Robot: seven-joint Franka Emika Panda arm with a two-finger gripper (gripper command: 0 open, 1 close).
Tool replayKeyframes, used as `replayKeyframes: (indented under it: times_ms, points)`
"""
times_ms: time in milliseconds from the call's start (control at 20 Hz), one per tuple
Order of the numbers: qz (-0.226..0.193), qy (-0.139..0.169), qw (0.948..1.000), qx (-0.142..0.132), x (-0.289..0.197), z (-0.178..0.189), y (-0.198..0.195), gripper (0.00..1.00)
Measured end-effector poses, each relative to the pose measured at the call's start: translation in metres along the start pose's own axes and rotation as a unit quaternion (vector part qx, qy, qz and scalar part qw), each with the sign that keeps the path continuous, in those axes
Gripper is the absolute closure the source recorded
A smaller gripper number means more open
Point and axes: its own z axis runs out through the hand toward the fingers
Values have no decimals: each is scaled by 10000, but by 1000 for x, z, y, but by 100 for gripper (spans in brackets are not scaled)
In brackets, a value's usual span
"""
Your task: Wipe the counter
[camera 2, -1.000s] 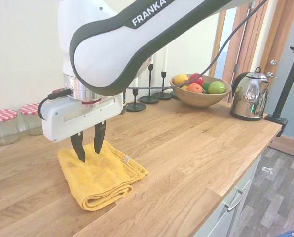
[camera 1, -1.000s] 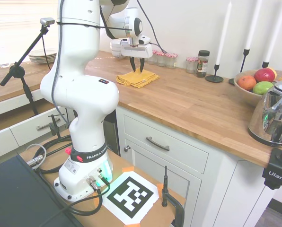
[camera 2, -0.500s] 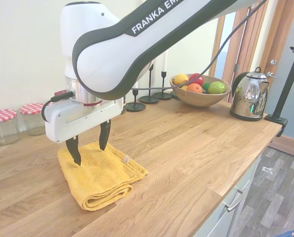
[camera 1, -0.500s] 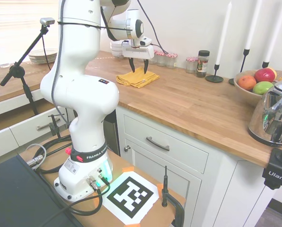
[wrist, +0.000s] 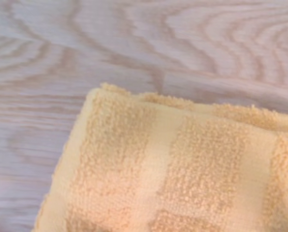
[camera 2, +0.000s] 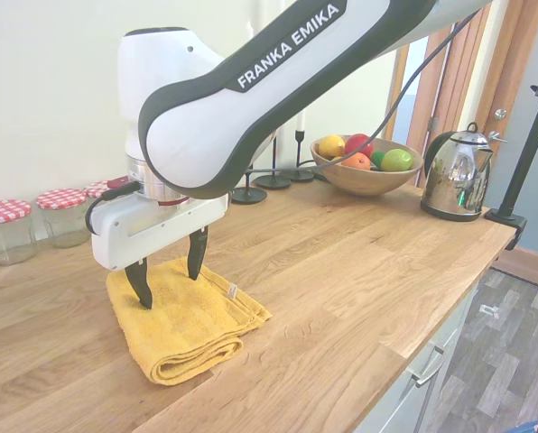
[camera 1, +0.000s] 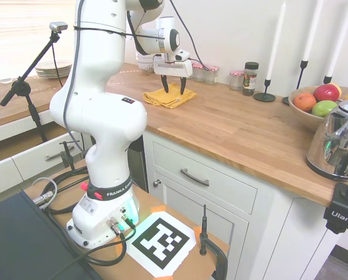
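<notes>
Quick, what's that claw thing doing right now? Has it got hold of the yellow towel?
Gripper: open, holding nothing; its fingers are spread above the folded yellow towel on the counter.

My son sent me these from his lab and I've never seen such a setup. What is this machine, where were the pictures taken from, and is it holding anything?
It is a white robot arm ending in a two-finger gripper. Two pictures come from cameras standing on opposite sides of the arm; the third, blurry one comes from a camera on its wrist, looking straight down. The gripper is open just above a folded yellow towel lying on the wooden counter; it holds nothing. Its job is to wipe that counter. Also on the counter are a fruit bowl, a shiny kettle, candlesticks and small jars with checked lids.
</notes>
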Motion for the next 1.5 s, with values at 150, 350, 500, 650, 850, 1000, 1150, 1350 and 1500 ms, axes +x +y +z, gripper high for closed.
replayKeyframes:
  times_ms: [150, 350, 500, 650, 850, 1000, 1150, 1350, 1500]
  points:
    - [5, 5, 10000, 14, 2, 4, 0, 0]
    - [9, 5, 10000, 10, 3, 4, 1, 100]
    - [-51, 9, 10000, 2, 6, 5, 3, 100]
    - [-67, 16, 10000, 4, 7, 5, 3, 100]
    - [-67, 34, 10000, -1, 13, 6, 7, 100]
    - [-51, 44, 10000, -9, 19, 7, 11, 100]
    - [-52, 47, 10000, -6, 19, 7, 11, 100]
    - [-48, 48, 10000, -6, 20, 7, 11, 100]
    - [-42, 52, 10000, -9, 21, 7, 11, 100]
